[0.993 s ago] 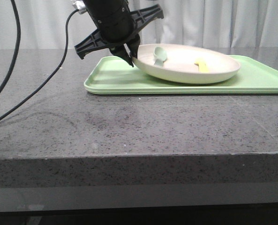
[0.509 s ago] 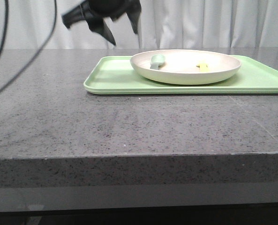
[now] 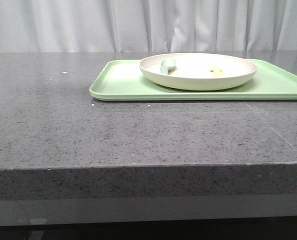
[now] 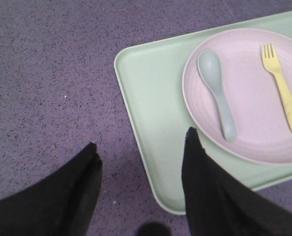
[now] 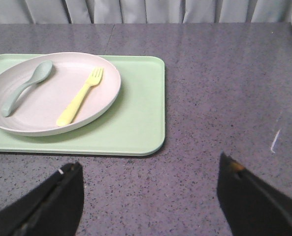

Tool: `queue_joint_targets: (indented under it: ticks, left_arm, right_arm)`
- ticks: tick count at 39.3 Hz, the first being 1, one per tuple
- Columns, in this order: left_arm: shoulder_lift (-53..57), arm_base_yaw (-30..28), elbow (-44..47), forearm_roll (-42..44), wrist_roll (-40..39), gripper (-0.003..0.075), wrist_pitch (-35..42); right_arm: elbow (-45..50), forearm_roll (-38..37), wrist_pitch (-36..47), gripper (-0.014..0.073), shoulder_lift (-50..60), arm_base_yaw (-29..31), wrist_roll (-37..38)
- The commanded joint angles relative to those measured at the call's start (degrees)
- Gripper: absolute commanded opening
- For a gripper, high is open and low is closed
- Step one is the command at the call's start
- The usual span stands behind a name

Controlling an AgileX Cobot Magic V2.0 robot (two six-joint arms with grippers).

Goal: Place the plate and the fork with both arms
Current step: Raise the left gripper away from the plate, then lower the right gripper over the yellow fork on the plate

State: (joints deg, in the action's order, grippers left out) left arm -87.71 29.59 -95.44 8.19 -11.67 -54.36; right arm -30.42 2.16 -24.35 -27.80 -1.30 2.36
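Nearest in the front view: bare grey speckled desk [image 3: 138, 135], no arm over it. In the left wrist view, the left tool [image 4: 138, 172] hangs above the desk and the near corner of the tray, its fingers [image 4: 205, 191] part open with nothing between them; one fingertip overlaps the plate's edge in that picture, but whether it touches cannot be told. In the right wrist view, the right tool [image 5: 150, 196] is spread wide and likewise empty, over bare desk on the near side of the tray, apart from it. Further back: light-green tray [image 3: 123, 82] lies flat on the desk. The plate [image 3: 198, 80] sits level on the tray. On the plate: pale green spoon [image 4: 217, 93] and yellow fork [image 4: 283, 88], lying roughly side by side, apart, tines and bowl pointing the same way; both rest wholly inside the rim. Behind all: white curtain [image 3: 63, 25]. Judgement: placing looks not yet done, with plate on tray, fork on plate, both tools free; the step in hand is the left arm's retreat. The next move calls for bringing the right arm in over the plate and clearing the left arm up and away without clipping the plate rim on the left side; a fresh grasp by the right tool appears needed.
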Motion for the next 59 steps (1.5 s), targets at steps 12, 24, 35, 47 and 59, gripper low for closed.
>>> queue_joint_targets:
  ticks: [12,24,35,47,59]
  left_arm:
    - [26.9,-11.6,29.0,-10.4,16.6,0.0368,8.9]
    - [38.3,-11.6,41.4,-10.1,16.6,0.0368,8.8]
    - [39.8,-11.6,43.0,-10.1,16.6,0.0368,8.8]
    - [39.8,-11.6,43.0,-10.1,16.6,0.0368,8.8]
    - [39.8,-11.6,43.0,-10.1,16.6,0.0368,8.8]
  right_arm:
    - [-9.9,2.7,-6.4,0.0581,-9.2,-3.6,-0.9]
    - [-22.5,2.8,-11.9,0.0581,-24.0,-14.0,-3.3]
    - [-35.6,2.8,-18.1,0.0581,-38.8,-16.7,-2.4]
    - [-51.7,2.7,-28.0,0.0581,-55.0,-16.4,0.4]
    - [-66.2,2.0,-33.8,0.0581,-68.9,-15.2,4.1]
